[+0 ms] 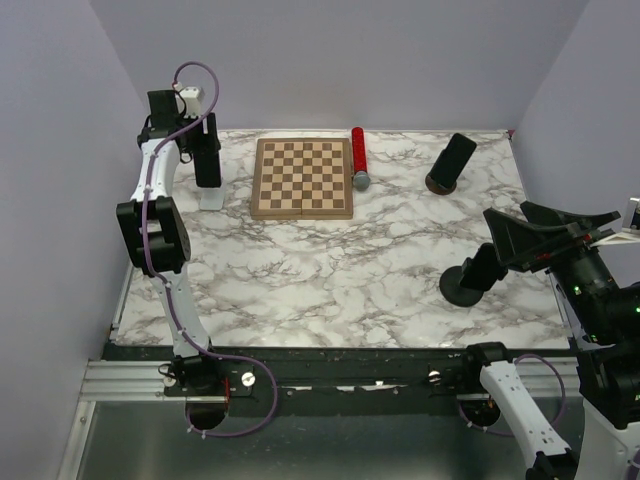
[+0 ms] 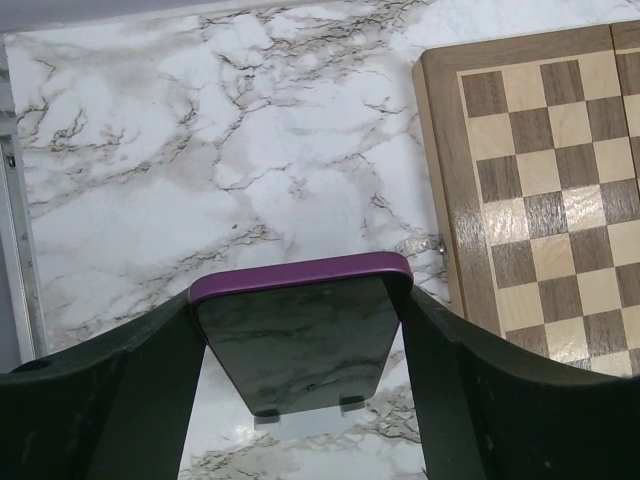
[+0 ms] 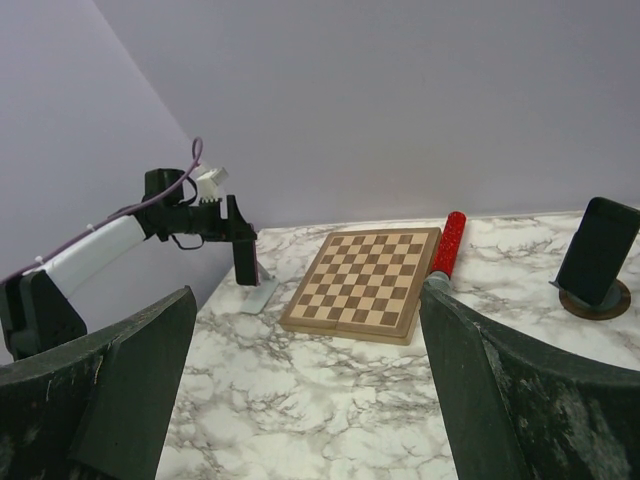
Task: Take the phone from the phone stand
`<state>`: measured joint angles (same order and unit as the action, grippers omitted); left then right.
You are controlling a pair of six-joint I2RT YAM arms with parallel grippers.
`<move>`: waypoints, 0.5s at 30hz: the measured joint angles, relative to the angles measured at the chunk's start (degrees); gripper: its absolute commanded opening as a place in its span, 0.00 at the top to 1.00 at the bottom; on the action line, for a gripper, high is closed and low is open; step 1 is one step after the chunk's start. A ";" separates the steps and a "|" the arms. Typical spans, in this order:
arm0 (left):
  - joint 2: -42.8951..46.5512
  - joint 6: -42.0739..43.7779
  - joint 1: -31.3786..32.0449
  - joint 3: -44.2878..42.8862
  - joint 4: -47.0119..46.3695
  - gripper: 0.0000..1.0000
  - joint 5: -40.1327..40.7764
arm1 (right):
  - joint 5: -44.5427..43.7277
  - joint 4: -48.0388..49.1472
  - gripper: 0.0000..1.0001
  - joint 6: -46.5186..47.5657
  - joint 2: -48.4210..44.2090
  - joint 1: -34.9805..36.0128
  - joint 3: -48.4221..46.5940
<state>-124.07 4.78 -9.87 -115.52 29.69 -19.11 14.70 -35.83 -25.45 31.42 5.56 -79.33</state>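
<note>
Phone (image 2: 300, 345): purple case, dark glossy screen mirroring the marble veins. It's propped on a pale stand (image 2: 347, 404) near the counter's far-left corner. Left tool (image 2: 300, 290) straddles its top end, with a finger (image 2: 120, 400) at each side edge. Jaws are set about phone-width; can't tell if they clamp or only flank it.

Chessboard (image 1: 302, 178) sits just beside the stand along the far edge, apart from it. Red tube (image 1: 358, 158) with a grey tip lies along the board's right rim. Second phone (image 1: 455, 158) stands on a round dark base near the far-right corner, well apart.

Counter (image 1: 330, 270): white marble print with grey veins, flat. A broad band of it runs from the board to the near edge. Metal rail (image 1: 130, 380) lines the near edge by the arm bases.

Pale lilac walls close in at the left, far and right edges; the left wall is tight to the left arm.

Right tool (image 3: 308, 292) hangs over the near-right area, jaws fully apart, nothing in them.
</note>
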 measured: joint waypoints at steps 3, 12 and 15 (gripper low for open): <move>-0.24 -0.09 0.31 -0.44 0.33 0.36 0.55 | 0.00 0.02 0.00 0.00 0.00 0.00 -0.04; -0.22 -0.22 0.61 -0.35 0.17 0.66 0.57 | 0.00 0.13 0.00 0.00 0.00 0.00 -0.11; 0.11 -0.61 0.61 0.07 -0.11 0.71 1.14 | 0.00 0.17 0.00 -0.02 0.00 0.00 -0.11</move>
<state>-123.96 4.16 -9.26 -115.46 29.58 -17.98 14.70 -35.66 -25.47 31.42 5.56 -79.44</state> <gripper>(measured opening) 0.786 0.998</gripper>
